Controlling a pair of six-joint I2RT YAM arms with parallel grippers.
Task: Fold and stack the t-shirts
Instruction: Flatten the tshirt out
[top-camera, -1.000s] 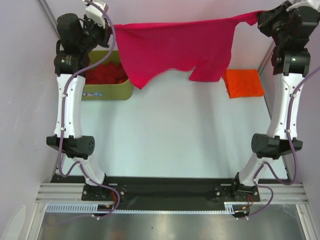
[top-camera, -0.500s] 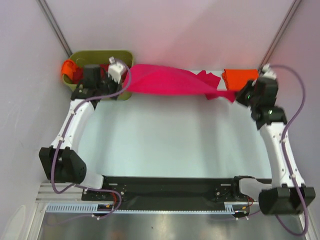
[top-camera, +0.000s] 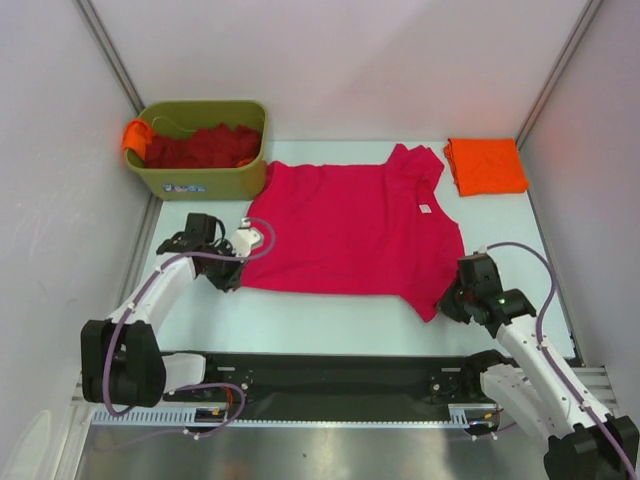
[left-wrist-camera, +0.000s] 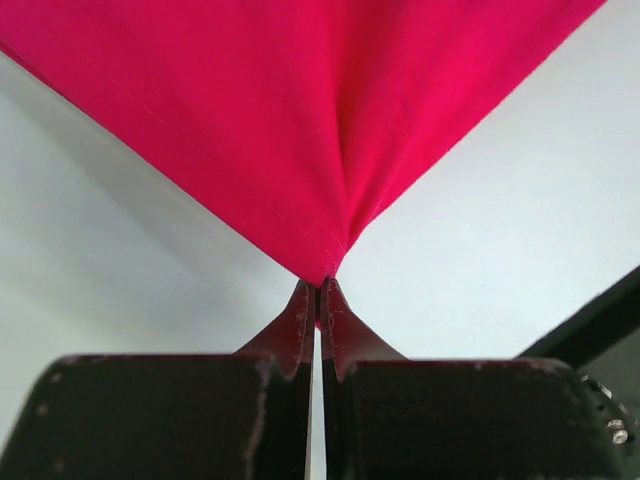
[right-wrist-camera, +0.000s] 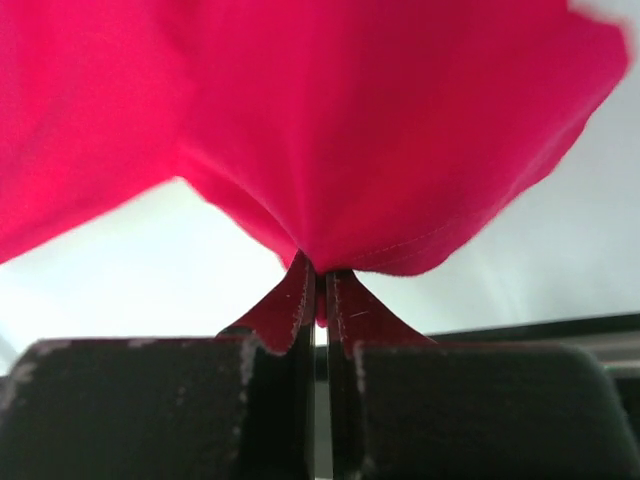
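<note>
A second ago the pink t-shirt (top-camera: 345, 225) was hung stretched in the air; now it is being laid down on the table (top-camera: 330, 310). Its near left corner is pinched by the left gripper (left-wrist-camera: 318, 290), and its near right corner by the right gripper (right-wrist-camera: 318, 275). The cloth is soft, matte and hemmed. A folded orange t-shirt (top-camera: 485, 165) is seen far right.

In both wrist views the crimson t-shirt (left-wrist-camera: 250, 120) is running off the top edge, and the right wrist view is blurring its folds. From above, its white neck label (top-camera: 424, 209) is showing too small to read. Beyond the t-shirt's far left corner, dark red tees (top-camera: 200, 148) are lying heaped in the bin (top-camera: 232, 181), too tangled to count.
</note>
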